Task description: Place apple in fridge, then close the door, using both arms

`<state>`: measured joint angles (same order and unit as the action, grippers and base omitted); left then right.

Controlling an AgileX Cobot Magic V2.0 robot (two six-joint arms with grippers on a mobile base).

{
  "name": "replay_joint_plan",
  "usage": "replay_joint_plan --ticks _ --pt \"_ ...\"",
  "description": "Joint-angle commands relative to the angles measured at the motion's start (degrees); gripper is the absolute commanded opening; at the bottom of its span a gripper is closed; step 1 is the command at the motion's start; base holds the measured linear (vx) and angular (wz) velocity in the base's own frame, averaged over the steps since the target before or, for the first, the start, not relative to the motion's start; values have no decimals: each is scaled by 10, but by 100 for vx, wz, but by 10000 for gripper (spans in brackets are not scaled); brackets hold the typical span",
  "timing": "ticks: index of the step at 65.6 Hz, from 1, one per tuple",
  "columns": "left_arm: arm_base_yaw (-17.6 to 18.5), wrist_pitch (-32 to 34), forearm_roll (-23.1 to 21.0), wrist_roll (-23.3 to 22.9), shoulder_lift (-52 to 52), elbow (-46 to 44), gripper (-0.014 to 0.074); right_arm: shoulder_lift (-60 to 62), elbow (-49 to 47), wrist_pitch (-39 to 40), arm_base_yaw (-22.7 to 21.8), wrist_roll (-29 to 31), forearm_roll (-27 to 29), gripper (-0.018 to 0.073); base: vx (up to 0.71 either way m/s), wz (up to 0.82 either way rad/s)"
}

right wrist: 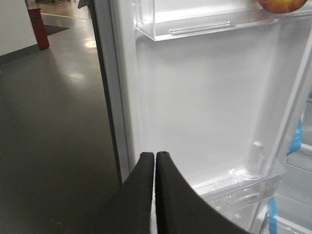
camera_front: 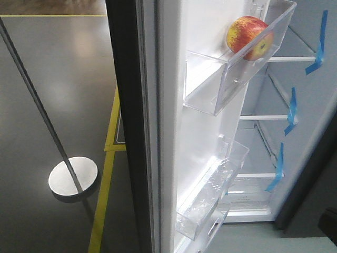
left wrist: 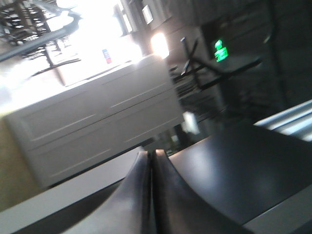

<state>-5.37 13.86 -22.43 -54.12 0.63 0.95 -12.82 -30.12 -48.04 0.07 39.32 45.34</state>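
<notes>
The apple [camera_front: 249,37], red with yellow patches, rests in the upper clear bin [camera_front: 226,84] of the open door [camera_front: 202,142]. Its underside shows at the top edge of the right wrist view as the apple [right wrist: 282,5]. The fridge [camera_front: 310,100] stands open to the right, white inside, with shelves and blue tape strips [camera_front: 291,110]. My right gripper [right wrist: 155,155] is shut and empty, close to the door's white inner face [right wrist: 204,97], below the upper bin. My left gripper [left wrist: 151,153] is shut and empty beside a dark grey flat surface [left wrist: 234,170]. Only a dark part of one arm shows in the front view, at the lower right edge.
A metal pole on a round base [camera_front: 73,178] stands on the dark floor left of the door. Yellow floor tape [camera_front: 105,179] runs beside it. A lower clear bin [right wrist: 243,183] juts from the door. A white cabinet [left wrist: 97,122] lies blurred behind the left gripper.
</notes>
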Motion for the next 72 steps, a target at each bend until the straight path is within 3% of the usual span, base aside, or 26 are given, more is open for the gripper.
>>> replay_joint_plan --ticks 1,18,23,37,44,54,72 --pt "10 65 66 -72 8 -41 -6 3 -11 43 -1 -3 -19 -6 0 0" --pt "15 65 321 -212 -34 -190 -6 3 -11 46 -1 -4 -32 -6 0 0" --pt "15 67 405 -279 -78 -242 -6 3 -11 47 -1 -4 -32 -6 0 0" --pt "15 146 718 -482 -245 -381 -6 3 -11 47 -1 -4 -32 -6 0 0" --pt "15 178 813 -562 -348 -440 -3 3 -11 47 -1 -4 -29 -6 0 0" --pt "15 223 866 -575 -485 -530 5 3 -11 47 -1 -4 -14 -6 0 0" --pt "15 333 871 -581 -696 -656 65 3 -11 20 -1 -4 24 -3 0 0"
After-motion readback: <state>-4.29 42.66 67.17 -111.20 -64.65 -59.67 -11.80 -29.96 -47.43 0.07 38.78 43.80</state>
